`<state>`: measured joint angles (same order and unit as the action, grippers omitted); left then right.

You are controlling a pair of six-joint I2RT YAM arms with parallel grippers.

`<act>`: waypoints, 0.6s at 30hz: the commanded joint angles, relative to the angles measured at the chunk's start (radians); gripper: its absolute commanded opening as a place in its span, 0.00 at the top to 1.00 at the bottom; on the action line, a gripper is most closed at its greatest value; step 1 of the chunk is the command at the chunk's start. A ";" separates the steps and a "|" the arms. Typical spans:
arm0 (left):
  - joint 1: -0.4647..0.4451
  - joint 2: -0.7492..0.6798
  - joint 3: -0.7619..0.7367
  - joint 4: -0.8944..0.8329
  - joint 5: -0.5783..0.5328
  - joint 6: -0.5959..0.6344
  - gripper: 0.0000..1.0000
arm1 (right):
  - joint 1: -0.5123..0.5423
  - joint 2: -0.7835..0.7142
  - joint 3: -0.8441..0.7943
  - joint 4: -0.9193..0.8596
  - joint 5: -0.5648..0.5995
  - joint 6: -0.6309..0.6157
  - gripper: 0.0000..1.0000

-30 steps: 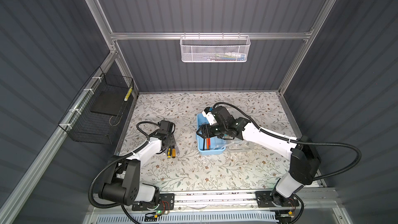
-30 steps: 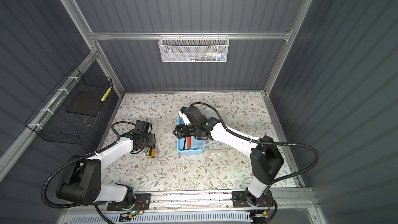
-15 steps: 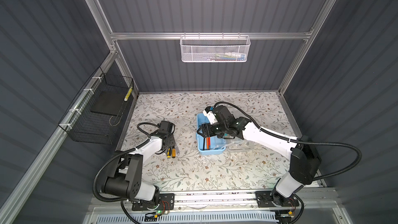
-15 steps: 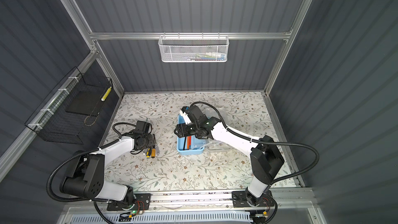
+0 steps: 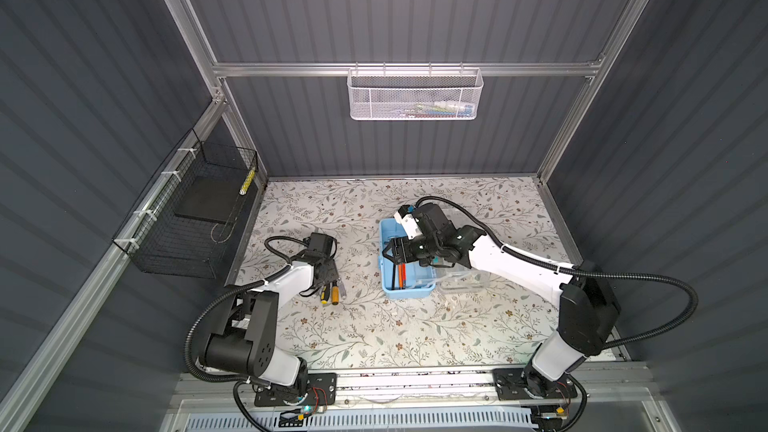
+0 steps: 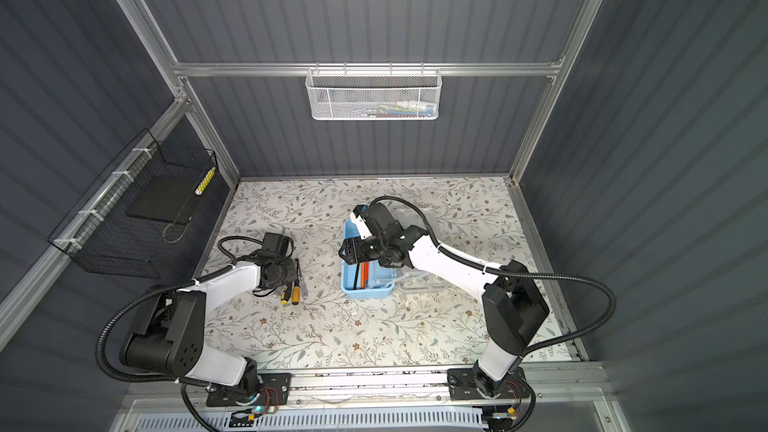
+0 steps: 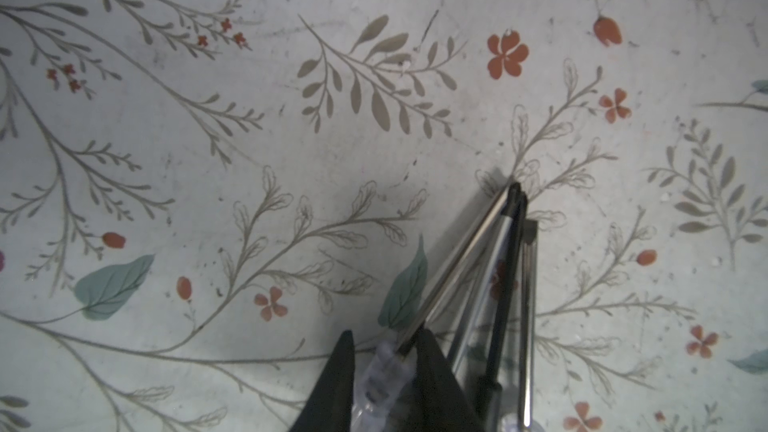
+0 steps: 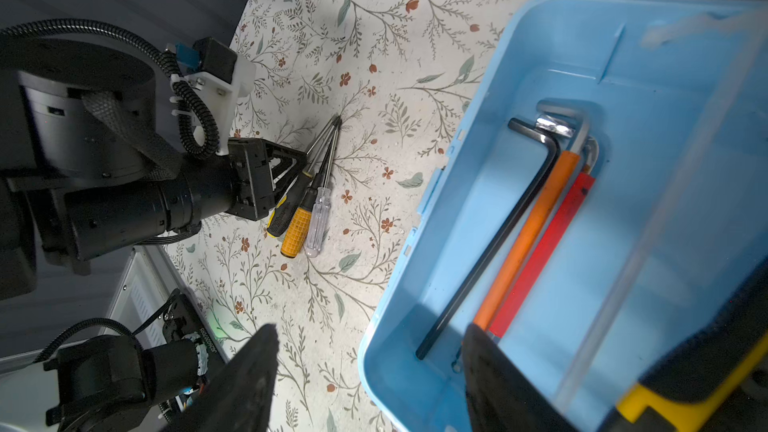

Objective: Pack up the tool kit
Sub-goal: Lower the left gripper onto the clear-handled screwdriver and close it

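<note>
since the left gripper (image 7: 385, 340) is set close about one of the bunched screwdrivers (image 8: 303, 209), at nine o'clock of the blue box (image 5: 409, 293), its neighbours may be dragged; a firm pinch cannot be told. the right gripper (image 8: 370, 328) is spread above the box wall. hex keys (image 8: 536, 222) are kept inside.

From my seat the box (image 8: 540, 56) reads as smooth light-blue plastic with a soft sheen, and its lid (image 5: 463, 282) as clear plastic. Inside lie a matt black metal hex key (image 8: 498, 234) and a bright chromed hex key (image 8: 559, 111). The screwdrivers (image 8: 309, 197) have polished metal shafts. One handle is ribbed yellow plastic, one clear. I see the table covering (image 7: 249, 118) as matt and scuffed. The far basket (image 5: 390, 97) is white-painted metal mesh, the left basket (image 5: 174, 251) thin black wire.
</note>
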<state>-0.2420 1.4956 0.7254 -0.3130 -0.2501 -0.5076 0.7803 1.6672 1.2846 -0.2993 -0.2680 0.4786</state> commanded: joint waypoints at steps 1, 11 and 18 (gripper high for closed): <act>0.000 0.025 0.023 -0.040 0.017 0.002 0.72 | -0.007 0.015 -0.010 0.011 -0.014 -0.003 0.29; 0.000 0.078 0.048 -0.025 0.022 0.003 0.78 | -0.018 0.016 -0.008 0.011 -0.013 -0.006 0.29; 0.000 0.067 0.069 -0.068 0.020 0.003 0.75 | -0.021 0.013 -0.011 0.009 -0.017 -0.005 0.29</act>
<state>-0.2424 1.5627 0.7765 -0.3187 -0.2459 -0.5072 0.7639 1.6718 1.2846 -0.2989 -0.2703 0.4786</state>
